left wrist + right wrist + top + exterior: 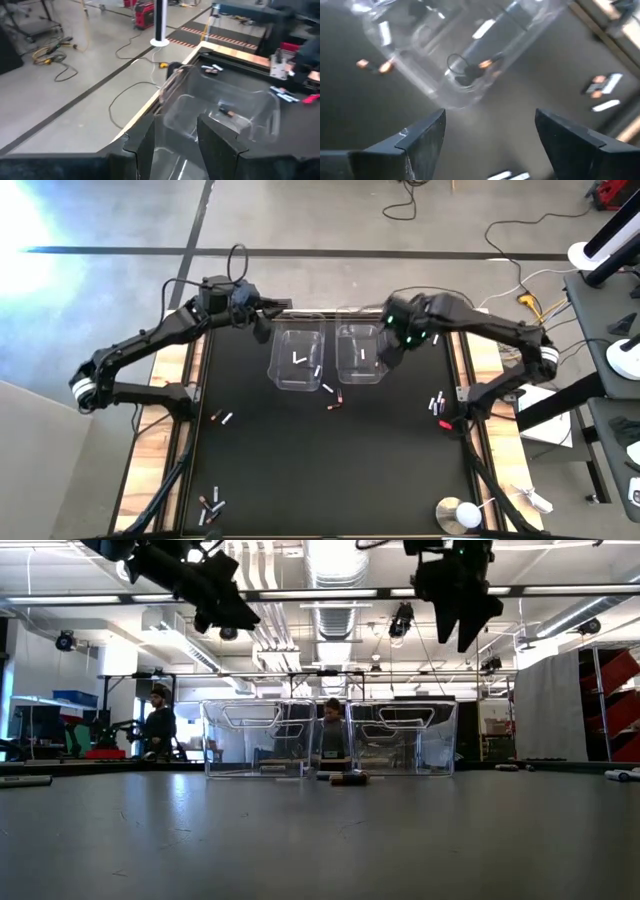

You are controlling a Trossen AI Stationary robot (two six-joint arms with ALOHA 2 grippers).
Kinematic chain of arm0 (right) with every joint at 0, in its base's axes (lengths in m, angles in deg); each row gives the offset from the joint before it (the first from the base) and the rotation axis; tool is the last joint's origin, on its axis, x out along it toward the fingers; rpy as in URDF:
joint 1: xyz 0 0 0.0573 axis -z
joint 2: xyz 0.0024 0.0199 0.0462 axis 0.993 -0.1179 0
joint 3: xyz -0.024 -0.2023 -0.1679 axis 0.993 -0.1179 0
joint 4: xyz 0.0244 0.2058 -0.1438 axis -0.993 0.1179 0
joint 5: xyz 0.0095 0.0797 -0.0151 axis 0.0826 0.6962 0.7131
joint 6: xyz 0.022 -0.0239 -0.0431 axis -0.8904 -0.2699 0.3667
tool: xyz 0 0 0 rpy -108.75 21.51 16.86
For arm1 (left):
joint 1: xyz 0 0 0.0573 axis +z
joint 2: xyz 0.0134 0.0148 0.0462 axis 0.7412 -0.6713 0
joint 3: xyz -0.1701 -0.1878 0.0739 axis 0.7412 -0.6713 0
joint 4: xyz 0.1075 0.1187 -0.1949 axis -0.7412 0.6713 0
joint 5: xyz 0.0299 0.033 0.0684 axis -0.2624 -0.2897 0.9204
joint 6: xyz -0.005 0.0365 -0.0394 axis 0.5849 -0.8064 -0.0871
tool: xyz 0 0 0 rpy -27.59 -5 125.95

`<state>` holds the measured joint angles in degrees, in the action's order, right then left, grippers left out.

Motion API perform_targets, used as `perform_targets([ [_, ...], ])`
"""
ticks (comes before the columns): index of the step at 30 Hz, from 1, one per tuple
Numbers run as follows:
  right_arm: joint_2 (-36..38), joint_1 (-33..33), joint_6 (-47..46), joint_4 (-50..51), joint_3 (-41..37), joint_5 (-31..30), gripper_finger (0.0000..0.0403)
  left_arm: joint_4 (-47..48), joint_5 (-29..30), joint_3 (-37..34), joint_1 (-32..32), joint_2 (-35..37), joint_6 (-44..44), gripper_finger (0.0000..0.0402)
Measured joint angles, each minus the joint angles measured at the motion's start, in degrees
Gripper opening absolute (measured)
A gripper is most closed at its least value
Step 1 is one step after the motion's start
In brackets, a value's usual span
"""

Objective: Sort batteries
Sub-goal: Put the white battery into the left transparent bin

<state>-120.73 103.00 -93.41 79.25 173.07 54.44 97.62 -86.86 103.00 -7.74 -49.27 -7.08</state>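
Two clear plastic bins stand side by side at the far middle of the black mat: the left bin holds white batteries, the right bin a dark one. More batteries lie loose on the mat just in front of the bins, at the left, the right and the near left. My left gripper hangs open above the left bin's far left corner. My right gripper hangs open, pointing steeply down, over the right bin's right edge. Both hold nothing.
A round white-topped disc sits at the near right corner and a red clip-like piece at the mat's right edge. Wooden rails border the mat on both sides. In the low view, people stand in the room behind the bins.
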Motion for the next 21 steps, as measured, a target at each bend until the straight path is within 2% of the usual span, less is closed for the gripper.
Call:
perform_targets([
  [4,-1.4,-4.8,-4.6,0.4,0.3,0.3,0.0298,-1.1,0.2,-1.8,1.9,-0.7,-0.3,0.0127],
  [8,-0.9,-4.7,-6.9,4.6,0.3,0.0,0.0305,-1.8,0.2,-2.0,2.2,-1.4,-0.5,0.0127],
  [13,-1.0,-4.5,-2.3,11.7,-1.9,2.6,0.0308,-2.2,0.2,-2.0,2.2,-1.0,0.9,0.0127],
  [21,0.1,-5.5,-3.9,5.6,-8.0,3.1,0.0299,-1.6,0.1,-2.0,1.9,2.1,6.0,0.0127],
])
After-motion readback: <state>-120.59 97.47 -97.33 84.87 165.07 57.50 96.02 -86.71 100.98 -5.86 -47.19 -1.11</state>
